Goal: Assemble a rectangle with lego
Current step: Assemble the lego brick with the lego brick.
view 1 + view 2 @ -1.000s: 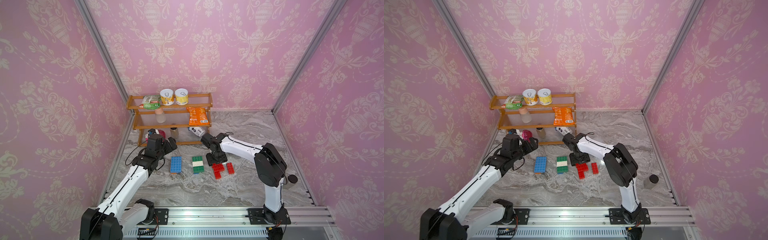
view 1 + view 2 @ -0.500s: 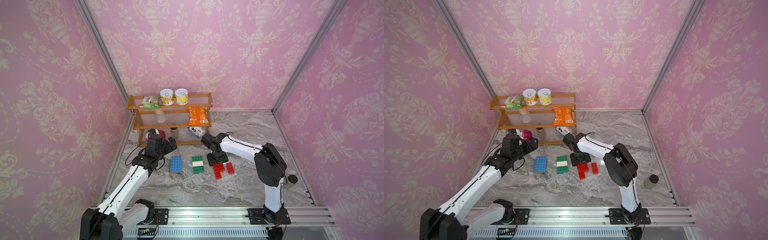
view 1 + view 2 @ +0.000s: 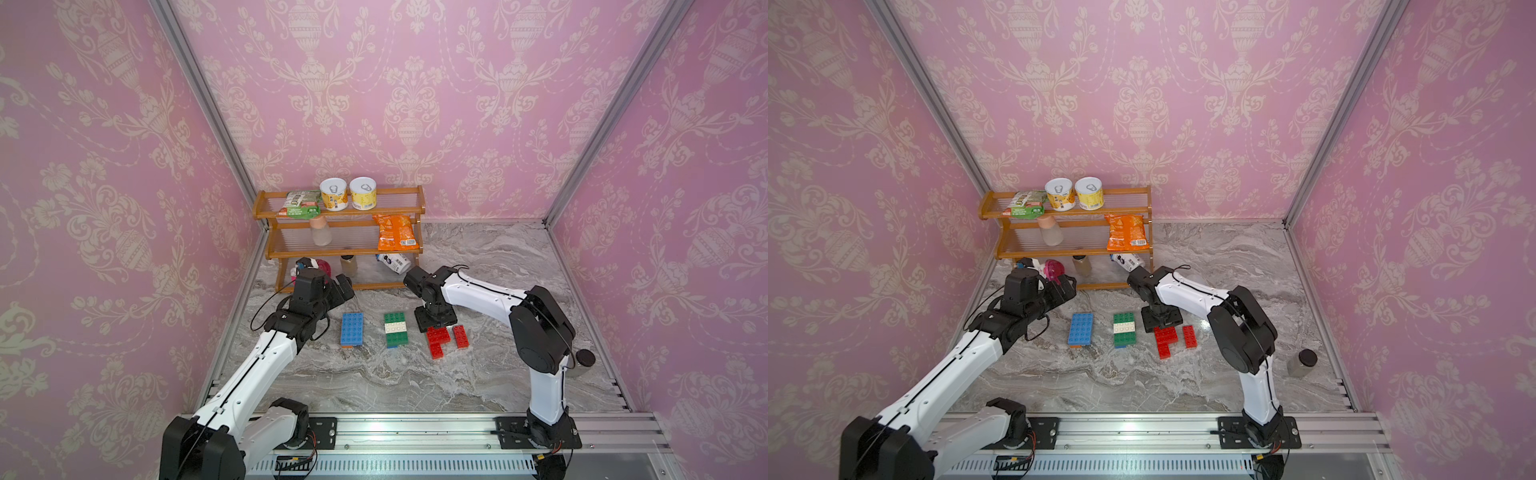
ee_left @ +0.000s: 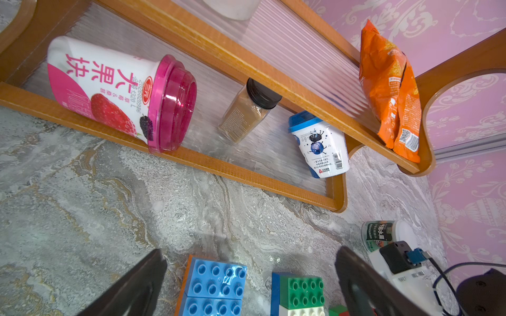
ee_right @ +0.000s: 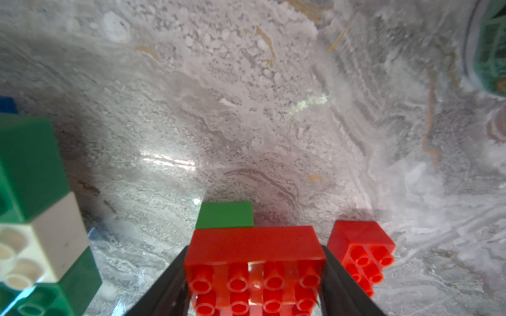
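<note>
Right end effector [image 5: 254,284] stands at a medium gap, its two black fingers [image 5: 169,287] pressed against both sides of the red L-shaped lego piece [image 3: 437,340]. It grips the piece's far end near the middle of the marble worktop [image 3: 478,382], and a green brick [image 5: 224,214] shows beneath that end. Left end effector [image 4: 249,250] hangs spread wide and empty over the worktop's far left part, just in front of the wooden rack [image 3: 291,252] in the back left corner. Four lego builds lie in a row across the middle: a blue slab [image 3: 351,329] on an orange layer, a green-white-green slab [image 3: 395,330], the red L and, just beside it but apart, a small red brick [image 3: 461,336]. All lie studs up, long axes running from the front edge toward the back edge. On the rack's bottom shelf a pink-lidded cup [image 4: 117,90] carries pink Chinese characters and a strawberry picture, and a blue-lidded cup [image 4: 320,147] carries a barcode.
</note>
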Controlling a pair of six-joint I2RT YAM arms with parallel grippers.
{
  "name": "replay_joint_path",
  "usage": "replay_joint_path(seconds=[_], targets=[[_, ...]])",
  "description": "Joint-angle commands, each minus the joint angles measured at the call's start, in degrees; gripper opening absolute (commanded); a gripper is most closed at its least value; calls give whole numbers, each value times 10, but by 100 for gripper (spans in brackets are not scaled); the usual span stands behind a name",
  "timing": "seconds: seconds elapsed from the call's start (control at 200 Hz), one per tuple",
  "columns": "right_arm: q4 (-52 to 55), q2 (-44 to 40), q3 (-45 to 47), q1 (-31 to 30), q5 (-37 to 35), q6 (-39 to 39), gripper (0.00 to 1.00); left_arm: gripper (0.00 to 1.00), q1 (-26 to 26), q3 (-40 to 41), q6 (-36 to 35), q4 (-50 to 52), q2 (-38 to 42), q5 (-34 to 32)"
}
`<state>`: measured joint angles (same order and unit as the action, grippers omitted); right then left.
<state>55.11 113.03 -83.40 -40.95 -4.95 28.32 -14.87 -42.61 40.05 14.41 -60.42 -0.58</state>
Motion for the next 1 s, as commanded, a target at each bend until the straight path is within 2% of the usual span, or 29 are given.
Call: replay_joint_path(seconds=[0.0, 0.17, 0.355, 0.665, 0.845, 0.996], targets=[[5, 32, 30, 4, -9, 8, 34, 99, -4, -5, -5, 5, 5, -12], [5, 61, 31, 4, 11, 13, 31, 99, -4, -7, -5, 5, 6, -12], [17, 91, 22, 11, 0, 27, 29, 99, -4, -8, -7, 8, 4, -13], [-7, 48, 19, 42, -15, 89, 33, 99, -4, -8, -7, 4, 2, -12], [-20, 29, 6, 43, 2, 97, 43, 99, -4, -10, -9, -1, -5, -4], [-20, 9, 9, 42, 9, 96, 58, 99, -4, -6, -8, -1, -1, -7]])
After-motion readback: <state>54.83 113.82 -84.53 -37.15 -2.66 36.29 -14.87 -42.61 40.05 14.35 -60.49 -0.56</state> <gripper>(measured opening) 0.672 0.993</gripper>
